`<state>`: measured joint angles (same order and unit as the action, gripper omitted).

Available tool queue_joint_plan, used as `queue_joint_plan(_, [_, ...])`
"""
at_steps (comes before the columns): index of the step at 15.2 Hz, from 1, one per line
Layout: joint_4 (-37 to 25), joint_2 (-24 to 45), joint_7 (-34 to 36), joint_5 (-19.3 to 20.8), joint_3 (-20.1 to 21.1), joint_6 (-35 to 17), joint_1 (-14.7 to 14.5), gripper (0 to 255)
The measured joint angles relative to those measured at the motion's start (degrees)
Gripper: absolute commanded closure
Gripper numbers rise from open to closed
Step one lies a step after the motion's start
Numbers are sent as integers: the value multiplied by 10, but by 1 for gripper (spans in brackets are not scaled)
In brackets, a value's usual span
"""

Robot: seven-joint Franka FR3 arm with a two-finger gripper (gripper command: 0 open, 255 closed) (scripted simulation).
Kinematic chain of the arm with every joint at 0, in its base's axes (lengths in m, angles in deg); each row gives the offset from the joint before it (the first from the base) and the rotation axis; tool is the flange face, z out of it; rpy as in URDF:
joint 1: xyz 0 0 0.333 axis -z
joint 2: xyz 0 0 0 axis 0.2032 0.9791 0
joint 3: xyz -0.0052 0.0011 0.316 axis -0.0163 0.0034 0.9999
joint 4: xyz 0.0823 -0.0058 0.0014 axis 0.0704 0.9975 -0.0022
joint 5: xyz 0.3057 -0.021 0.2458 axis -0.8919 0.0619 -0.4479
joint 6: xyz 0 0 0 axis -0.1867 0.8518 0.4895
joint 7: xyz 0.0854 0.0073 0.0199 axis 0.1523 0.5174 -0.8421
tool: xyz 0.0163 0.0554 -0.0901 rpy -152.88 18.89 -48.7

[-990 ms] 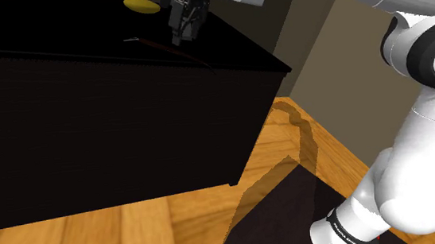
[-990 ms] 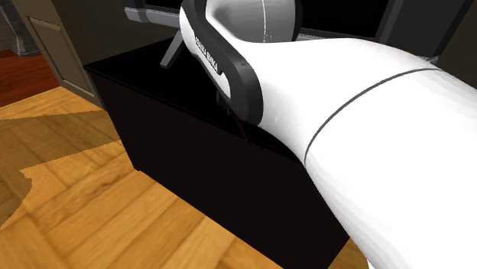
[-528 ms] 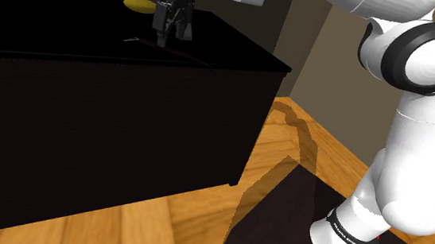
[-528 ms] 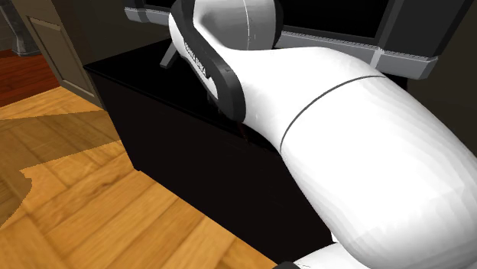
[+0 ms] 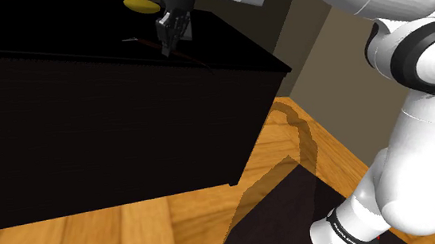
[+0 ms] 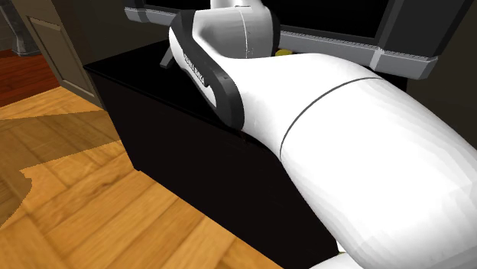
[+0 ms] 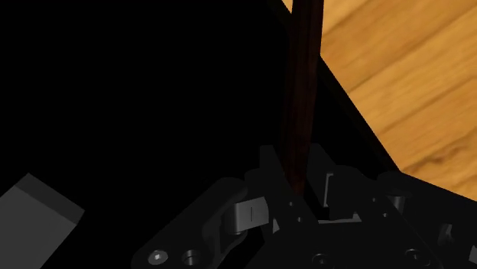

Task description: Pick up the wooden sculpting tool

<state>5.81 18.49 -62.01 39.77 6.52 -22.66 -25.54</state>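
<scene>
- The sculpting tool (image 7: pixel 302 92), a thin dark brown stick, runs straight out from between my fingers (image 7: pixel 269 172). It lies flat on the cabinet top.
- My gripper (image 7: pixel 300 182) is pinching it, one finger tight on each side of the shaft.
- Beneath me is a black cabinet (image 5: pixel 234 48). A yellow object (image 5: pixel 141 3) sits just beyond me and a grey block (image 7: pixel 34 210) off to one side.
- Past the cabinet edge ahead of me lies a plank floor (image 7: pixel 397 84). A beige wall (image 5: pixel 314 46) stands behind.
- Half a second ago my fingers stood apart above the stick. I have since come down and closed on it.
</scene>
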Motion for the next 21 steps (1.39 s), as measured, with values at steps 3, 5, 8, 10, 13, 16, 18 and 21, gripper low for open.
queue_joint_plan(3, [0, 0, -1, 0, 0, 1, 1, 255])
queue_joint_plan(5, [-3, 1, -1, 0, -1, 3, 1, 255])
queue_joint_plan(8, [-8, 5, -1, 2, -2, 7, 1, 255])
queue_joint_plan(10, [-26, 11, -1, 4, -2, 21, -1, 255])
queue_joint_plan(13, [-68, 25, -1, 8, -2, 50, -5, 255])
queue_joint_plan(16, [-118, 41, -2, 12, -2, 84, -11, 255])
queue_joint_plan(18, [-160, 59, -2, 16, -2, 109, -17, 255])
queue_joint_plan(21, [-246, 96, -4, 26, -4, 158, -29, 255])
